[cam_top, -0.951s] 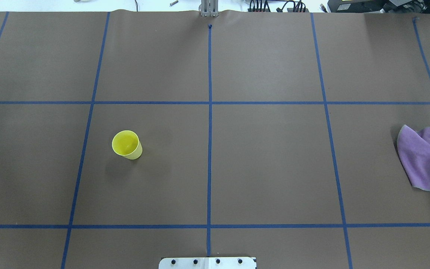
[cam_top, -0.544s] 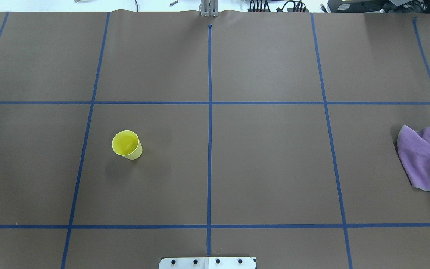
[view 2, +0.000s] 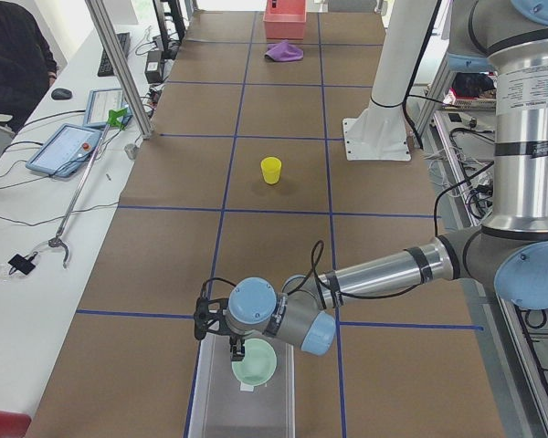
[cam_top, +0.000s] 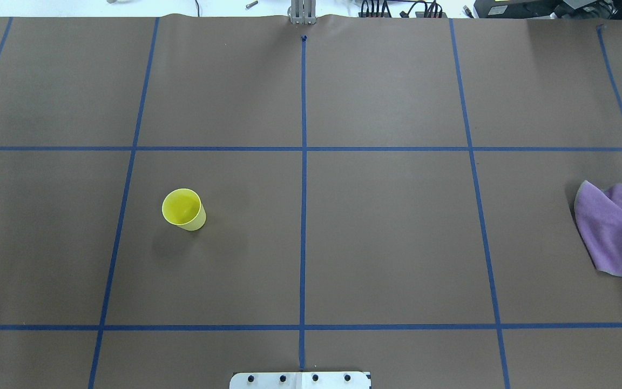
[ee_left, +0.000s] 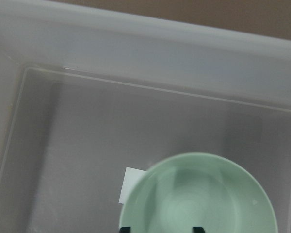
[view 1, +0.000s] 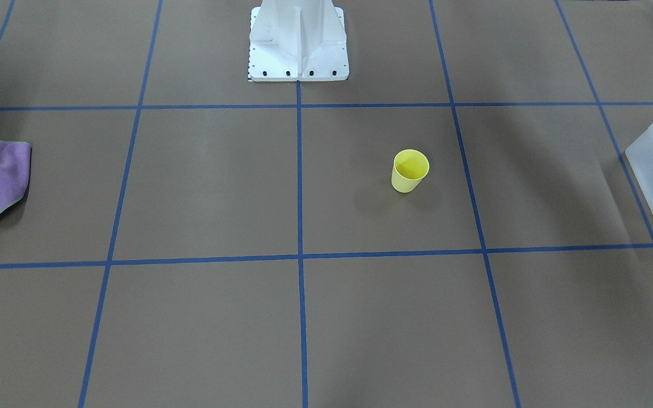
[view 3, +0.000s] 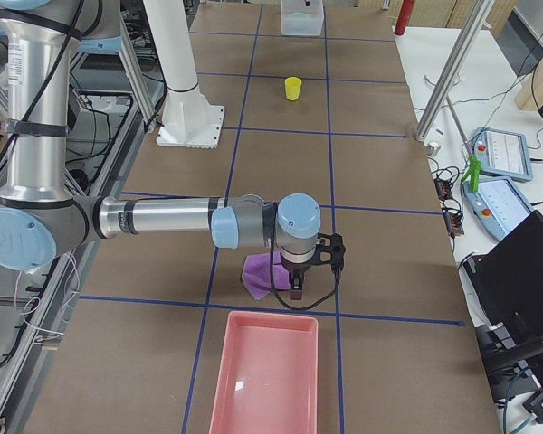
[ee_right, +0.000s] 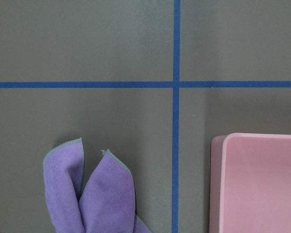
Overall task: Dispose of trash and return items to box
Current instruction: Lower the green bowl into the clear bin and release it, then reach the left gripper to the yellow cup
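Observation:
The box [view 2: 212,392] is a frosted-white bin at the table's end on my left, also seen at the edge of the front view [view 1: 652,175]. A pale teal-green bowl [view 2: 256,363] lies inside it. My left gripper [view 2: 236,349] hovers over the bowl's rim; in the left wrist view its dark fingertips [ee_left: 125,229] stand apart above the bowl [ee_left: 203,204], so it is open. A yellow cup [cam_top: 183,209] stands upright on the left half of the table. My right gripper [view 3: 294,291] hangs over a purple cloth [view 3: 256,271]; I cannot tell whether it is open or shut.
A pink bin [view 3: 267,380] lies at the table's right end, next to the purple cloth [cam_top: 613,229]. The robot's white base [view 1: 298,39] stands at mid-table on its near edge. A person sits beside tablets and cables along the far side [view 2: 9,55].

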`<state>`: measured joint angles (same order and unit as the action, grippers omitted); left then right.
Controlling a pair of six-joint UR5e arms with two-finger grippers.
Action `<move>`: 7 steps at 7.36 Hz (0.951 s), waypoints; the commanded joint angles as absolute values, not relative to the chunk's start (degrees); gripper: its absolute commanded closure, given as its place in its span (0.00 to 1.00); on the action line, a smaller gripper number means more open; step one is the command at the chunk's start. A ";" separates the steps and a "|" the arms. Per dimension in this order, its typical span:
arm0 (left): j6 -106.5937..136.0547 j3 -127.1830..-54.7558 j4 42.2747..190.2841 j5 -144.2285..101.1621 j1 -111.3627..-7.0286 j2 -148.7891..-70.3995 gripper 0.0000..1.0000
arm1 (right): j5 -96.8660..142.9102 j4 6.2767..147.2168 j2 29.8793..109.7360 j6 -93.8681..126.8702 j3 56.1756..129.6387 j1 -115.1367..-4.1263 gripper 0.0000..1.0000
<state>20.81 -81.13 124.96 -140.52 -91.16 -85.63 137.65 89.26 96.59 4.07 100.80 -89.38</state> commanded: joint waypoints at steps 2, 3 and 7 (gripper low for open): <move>21.79 -108.56 93.78 -135.56 -91.59 -87.78 0.01 | 137.64 89.38 96.68 4.13 100.55 -89.38 0.00; 23.62 -111.76 90.65 -135.61 -88.80 -89.11 0.01 | 137.64 89.30 96.59 4.22 100.37 -89.30 0.00; 55.21 -114.78 91.32 -131.85 -68.95 -100.69 0.01 | 137.72 89.30 96.59 4.31 100.37 -88.86 0.00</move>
